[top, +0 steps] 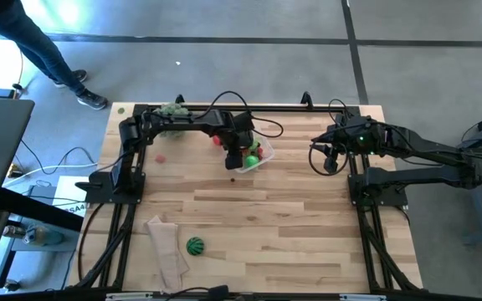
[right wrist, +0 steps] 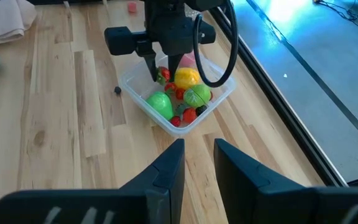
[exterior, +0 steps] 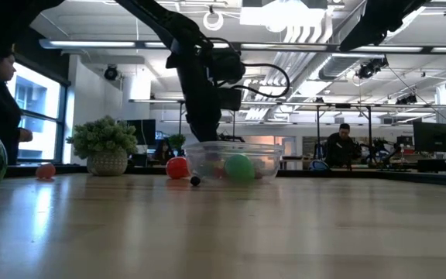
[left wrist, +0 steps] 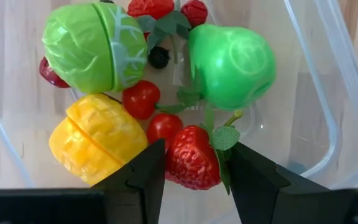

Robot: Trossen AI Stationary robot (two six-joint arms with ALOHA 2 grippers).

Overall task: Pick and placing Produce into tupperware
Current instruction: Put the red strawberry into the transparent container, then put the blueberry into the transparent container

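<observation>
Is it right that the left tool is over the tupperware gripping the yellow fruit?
Not quite. The left tool is over the tupperware, but its fingers flank the red strawberry, not the yellow fruit beside it; the left wrist view shows this.

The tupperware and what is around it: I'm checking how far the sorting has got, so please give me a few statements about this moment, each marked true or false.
1. The left pincer is over the tupperware, its fingers on either side of a red strawberry. True.
2. The striped watermelon ball is already inside the tupperware. False: it lies on the table beside the beige cloth, far from the container.
3. A yellow piece and a green apple lie in the tupperware. True.
4. The right pincer holds a piece of produce. False: nothing is between its fingers; it waits off to the side.
5. A small dark berry lies on the table just outside the tupperware. True.
</observation>
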